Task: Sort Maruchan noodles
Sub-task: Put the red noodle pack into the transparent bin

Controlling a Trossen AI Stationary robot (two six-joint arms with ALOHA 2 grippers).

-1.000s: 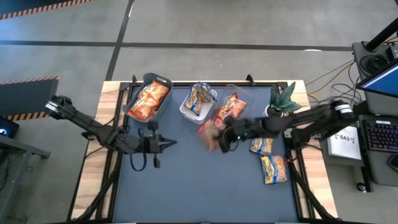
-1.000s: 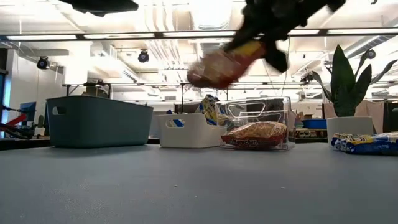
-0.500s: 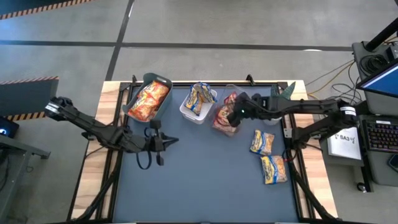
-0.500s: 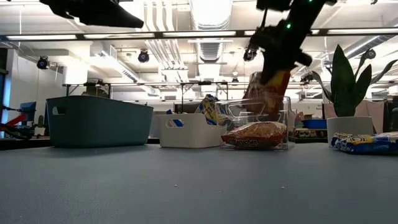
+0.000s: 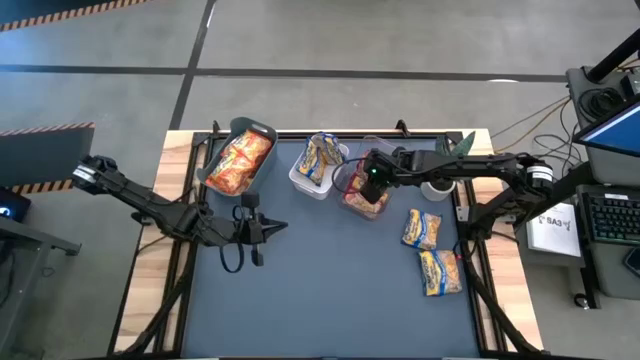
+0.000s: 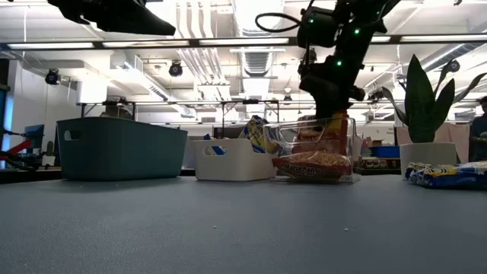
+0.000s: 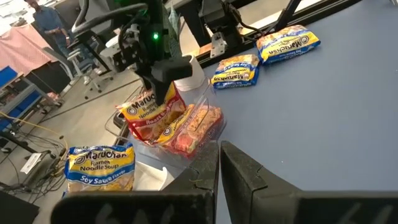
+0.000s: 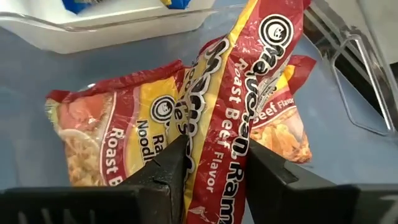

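My right gripper (image 5: 372, 186) hangs over the clear bin (image 6: 286, 141) and is opening around a red Roast Beef noodle packet (image 7: 149, 115). That packet stands in the bin against another red packet (image 8: 99, 137) lying there. The grey-green bin (image 5: 262, 135) holds orange packets. The white bin (image 5: 300, 178) holds blue-and-yellow ones (image 5: 320, 156). Two blue-and-yellow packets (image 5: 422, 228) (image 5: 440, 272) lie flat on the mat at the right. My left gripper (image 5: 268, 228) waits shut above the mat at the left. My right gripper has the red packet's upper part (image 8: 215, 167) between its two fingers (image 8: 175, 167). The fingers slant down from above and lie across the packet's width. The packet hangs nearly upright below them, and its lower end (image 7: 157, 133) reaches into the clear bin beside the lying packet.
A potted plant (image 5: 455, 160) stands at the far right corner, close behind my right arm. The three bins line the far edge. The near half of the blue mat (image 5: 330, 300) has only a blue-and-yellow packet on it, at the right.
My right gripper has carried the red packet from over the mat's middle toward the far edge, to above the clear bin, and has tipped downward. The packet, first held roughly level, has swung upright and gone down into the bin.
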